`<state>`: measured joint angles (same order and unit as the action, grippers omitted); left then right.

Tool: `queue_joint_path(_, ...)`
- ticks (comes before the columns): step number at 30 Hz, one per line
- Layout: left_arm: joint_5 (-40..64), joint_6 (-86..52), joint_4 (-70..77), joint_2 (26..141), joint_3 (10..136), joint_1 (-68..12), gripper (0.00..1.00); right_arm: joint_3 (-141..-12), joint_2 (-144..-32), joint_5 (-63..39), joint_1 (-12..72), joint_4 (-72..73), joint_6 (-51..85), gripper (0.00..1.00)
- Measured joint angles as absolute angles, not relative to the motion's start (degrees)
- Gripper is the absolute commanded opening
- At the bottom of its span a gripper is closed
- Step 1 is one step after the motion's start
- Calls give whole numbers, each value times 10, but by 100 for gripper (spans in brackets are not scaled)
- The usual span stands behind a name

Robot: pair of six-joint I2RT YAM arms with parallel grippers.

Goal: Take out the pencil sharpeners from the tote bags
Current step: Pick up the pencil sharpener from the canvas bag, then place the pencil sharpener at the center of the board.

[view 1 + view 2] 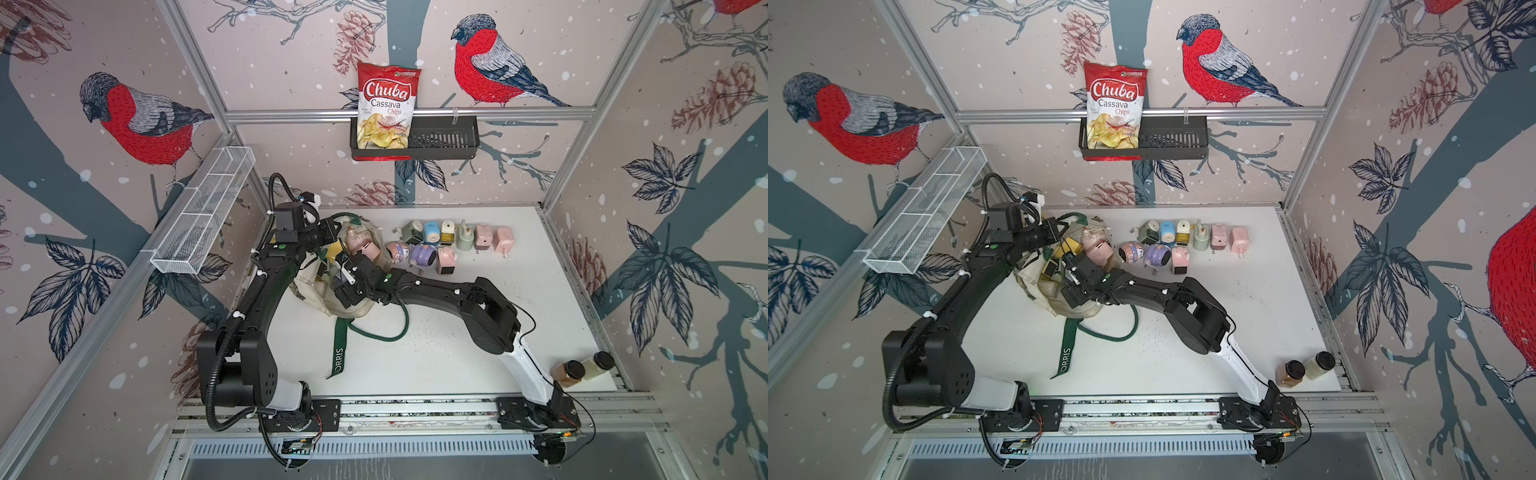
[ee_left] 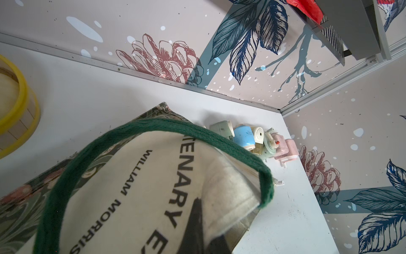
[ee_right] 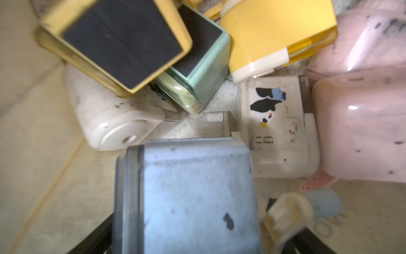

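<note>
Nine pencil sharpeners [image 1: 422, 254] out; left hand [image 1: 329, 232] pinches the tote bag [image 1: 353, 307] open, right hand [image 1: 343, 286] clamps a blue sharpener [image 3: 193, 193], lift it clear next

Chips bag [image 1: 388, 104] — two jars [image 1: 571, 371]

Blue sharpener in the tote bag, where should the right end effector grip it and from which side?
Probably grip the blue sharpener across its flat side walls, from above through the tote bag mouth: its broad face is turned that way, its cream crank juts from one side.
</note>
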<state>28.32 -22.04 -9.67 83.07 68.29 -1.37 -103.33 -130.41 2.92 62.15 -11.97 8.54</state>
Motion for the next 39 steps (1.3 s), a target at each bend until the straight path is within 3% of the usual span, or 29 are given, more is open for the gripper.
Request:
queue_joint_path(11,283,-220,-96,834,683,-15,0,-942,-1181,30,648,-94,30,66)
queue_joint_path(24,283,-220,-95,837,684,-16,0,-688,-913,43,674,-20,15,66)
queue_joint_path(39,283,-220,-96,839,686,-16,0,-533,-740,104,548,24,53,66)
